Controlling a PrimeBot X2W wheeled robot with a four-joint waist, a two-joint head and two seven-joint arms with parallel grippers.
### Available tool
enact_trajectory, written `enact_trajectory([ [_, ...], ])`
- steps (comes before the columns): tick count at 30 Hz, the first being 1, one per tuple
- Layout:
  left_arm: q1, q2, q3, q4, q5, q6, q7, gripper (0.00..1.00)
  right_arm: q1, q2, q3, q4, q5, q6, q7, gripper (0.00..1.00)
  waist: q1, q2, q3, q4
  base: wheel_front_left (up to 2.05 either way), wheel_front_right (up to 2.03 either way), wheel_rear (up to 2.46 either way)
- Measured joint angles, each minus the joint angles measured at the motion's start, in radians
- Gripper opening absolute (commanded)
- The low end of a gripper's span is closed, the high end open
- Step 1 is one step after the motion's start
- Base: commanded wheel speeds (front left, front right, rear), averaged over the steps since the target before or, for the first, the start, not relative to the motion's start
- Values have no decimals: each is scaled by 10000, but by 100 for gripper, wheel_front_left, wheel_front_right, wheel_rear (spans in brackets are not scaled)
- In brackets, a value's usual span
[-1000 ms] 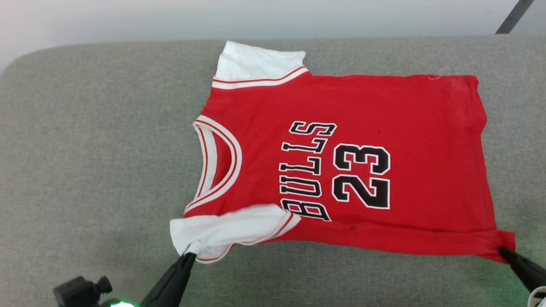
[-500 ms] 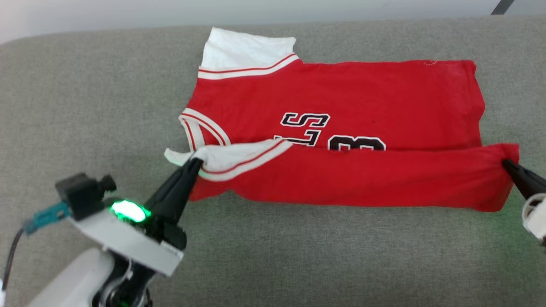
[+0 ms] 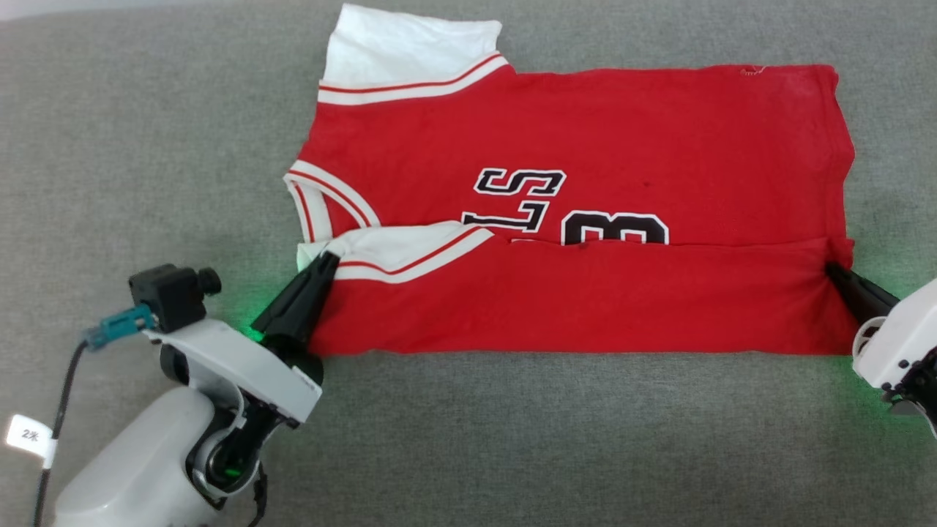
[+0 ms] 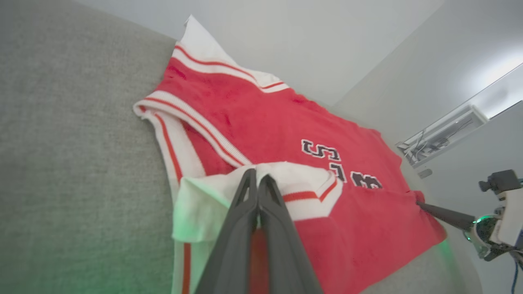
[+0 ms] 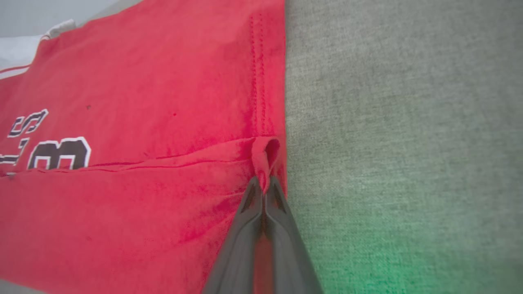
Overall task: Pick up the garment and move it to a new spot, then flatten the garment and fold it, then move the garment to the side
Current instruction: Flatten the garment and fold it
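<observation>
The garment (image 3: pixel 585 132), a red jersey with white sleeves, lies on the grey cushion with its near long edge folded up over the lettering, leaving part of the letters and number showing. My left gripper (image 3: pixel 328 258) is shut on the white near sleeve (image 3: pixel 399 252) by the collar. In the left wrist view the left gripper (image 4: pixel 257 176) pinches that sleeve (image 4: pixel 302 183). My right gripper (image 3: pixel 833 269) is shut on the folded hem corner at the garment's right end. The right wrist view has the right gripper (image 5: pixel 264 181) pinching a bunched red corner of the garment (image 5: pixel 143 102).
The grey fabric cushion (image 3: pixel 146 146) carries the garment, with bare room to its left and along the near side (image 3: pixel 549 439). A pale wall and a mounted fixture (image 4: pixel 441 134) lie beyond the cushion's far side in the left wrist view.
Both grippers have carried the near edge of the garment up and over, folding it across the lettering and laying it lower. The head camera has tilted down and closer.
</observation>
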Motion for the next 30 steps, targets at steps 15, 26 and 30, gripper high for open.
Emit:
enact_trajectory([
  [15, -1176, 1225, -2518, 878, 17, 0, 612, 100, -184, -334, 1076, 481, 25, 0, -1162, 100, 0, 0, -793, -74, 0, 0, 0],
  [26, -2406, 2527, -3381, 577, -802, 520, 4451, 100, 321, -531, 642, 284, 274, 0, -1377, 100, 0, 0, -1833, 6, 0, 0, 0],
  [30, -2412, 2600, -3699, 21, -1584, 951, 6197, 100, 475, -516, 658, 146, 272, 0, -1356, 100, 0, 0, -1840, -122, 0, 0, 0],
])
